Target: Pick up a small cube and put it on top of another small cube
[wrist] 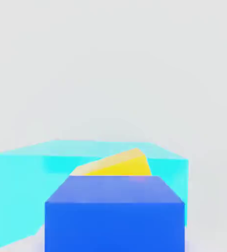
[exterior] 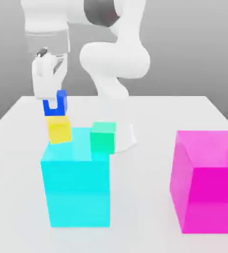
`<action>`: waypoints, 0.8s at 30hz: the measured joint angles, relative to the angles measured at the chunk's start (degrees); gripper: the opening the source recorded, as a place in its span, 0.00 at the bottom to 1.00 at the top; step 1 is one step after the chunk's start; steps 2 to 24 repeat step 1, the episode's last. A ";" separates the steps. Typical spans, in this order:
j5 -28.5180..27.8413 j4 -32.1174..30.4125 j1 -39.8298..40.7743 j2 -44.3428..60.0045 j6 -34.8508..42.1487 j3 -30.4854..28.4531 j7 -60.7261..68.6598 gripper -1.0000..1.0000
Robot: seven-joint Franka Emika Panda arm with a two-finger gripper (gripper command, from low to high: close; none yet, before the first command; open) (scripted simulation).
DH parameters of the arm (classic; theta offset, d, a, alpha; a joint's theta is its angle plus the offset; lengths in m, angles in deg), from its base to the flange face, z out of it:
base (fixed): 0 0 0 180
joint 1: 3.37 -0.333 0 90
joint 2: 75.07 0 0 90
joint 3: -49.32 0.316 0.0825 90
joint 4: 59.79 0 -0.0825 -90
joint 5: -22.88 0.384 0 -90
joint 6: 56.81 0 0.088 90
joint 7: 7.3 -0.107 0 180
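Tiny dark-blue rigid cube [exterior: 55,105] is held above and behind small plain yellow cube [exterior: 59,129], itself on big cyan block [exterior: 76,183], at 9 o'clock of small green cube [exterior: 103,137] in exterior view. Pincer [exterior: 50,79] closed on the blue cube. Prob. light, stiff, slick-faced; grip opposite flat sides, centred, gently.

Simulated tabletop [exterior: 195,113]: flat-shaded blocks, plain grey backdrop.

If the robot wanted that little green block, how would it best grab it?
From straight above, fingers closing on two opposite side faces of the green cube. It sits upright on the cyan block with its top free; the yellow cube stands apart beside it, leaving room.
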 joint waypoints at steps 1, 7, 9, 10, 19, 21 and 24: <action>0.00 0.00 0.00 0.00 0.00 0.00 0.00 1.00; 0.00 0.00 0.00 0.00 0.00 0.00 0.00 1.00; 0.00 0.00 0.00 0.00 0.00 0.00 0.00 1.00; 0.00 0.00 0.00 0.00 0.00 0.00 0.00 1.00; 0.00 0.00 0.00 0.00 0.00 0.00 0.00 1.00; 0.00 0.00 0.00 0.00 0.00 0.00 0.00 1.00; 0.00 0.00 0.00 0.00 0.00 0.00 0.00 1.00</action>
